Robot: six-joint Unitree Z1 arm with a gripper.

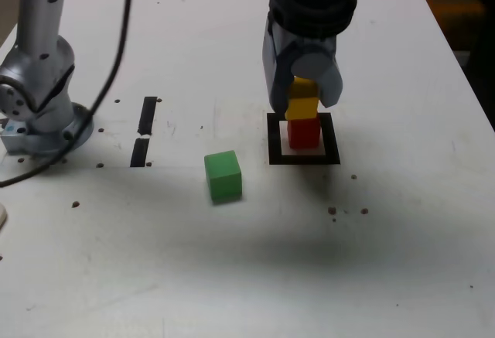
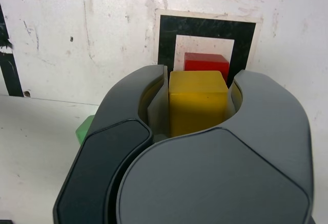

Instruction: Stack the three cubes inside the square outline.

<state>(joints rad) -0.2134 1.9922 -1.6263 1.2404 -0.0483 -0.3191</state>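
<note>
The red cube stands inside the square outline, a black tape frame with a white centre. Directly over it is the yellow cube, with my gripper shut on it from both sides. The yellow cube's underside looks to be at or touching the red cube's top; I cannot tell if it rests there. The green cube lies loose on the table, to the exterior view's left of the outline.
Two short black tape strips lie further to the exterior view's left. The arm's silver base with a black cable stands at the far left. The white table is scuffed, with small dark specks near the outline.
</note>
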